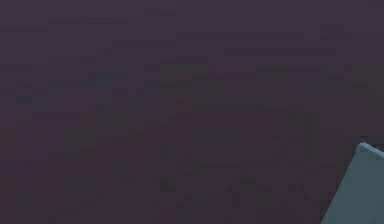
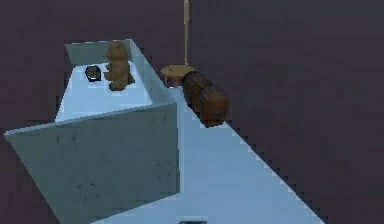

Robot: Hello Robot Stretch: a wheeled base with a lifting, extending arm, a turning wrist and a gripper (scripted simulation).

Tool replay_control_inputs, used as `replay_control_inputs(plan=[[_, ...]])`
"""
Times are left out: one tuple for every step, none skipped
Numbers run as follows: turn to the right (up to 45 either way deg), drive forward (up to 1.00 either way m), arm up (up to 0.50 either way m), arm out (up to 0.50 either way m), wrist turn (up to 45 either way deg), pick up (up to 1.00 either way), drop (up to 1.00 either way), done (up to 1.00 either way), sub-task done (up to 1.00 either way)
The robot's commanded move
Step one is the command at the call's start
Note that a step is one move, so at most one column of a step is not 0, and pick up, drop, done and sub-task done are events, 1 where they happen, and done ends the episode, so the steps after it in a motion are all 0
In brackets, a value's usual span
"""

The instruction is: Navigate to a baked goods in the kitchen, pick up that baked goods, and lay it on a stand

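Observation:
In the arm side view a dark brown, ridged, loaf-shaped thing (image 2: 205,98) lies near the far right edge of a pale blue surface (image 2: 215,170). Just behind it stands a small round wooden base (image 2: 176,73) with a thin upright pole (image 2: 186,30). Farther back on the same surface sits a brown lumpy figure (image 2: 118,65), with a small dark object (image 2: 93,72) to its left.
A low pale blue wall (image 2: 100,155) crosses the surface in front, and another runs back between the figure and the loaf-shaped thing. Dark purple-grey floor (image 2: 320,90) surrounds it. In the forward view a pale blue corner (image 1: 360,190) juts in at the bottom right over dark ground (image 1: 150,110).

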Motion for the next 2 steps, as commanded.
replay_control_inputs(plan=[[0.0,0.00,0.10,0.00,0.0,0.00,0.00,0.00,0.00],[0.0,0.00,0.00,0.00,0.0,0.00,0.00,1.00,0.00]])
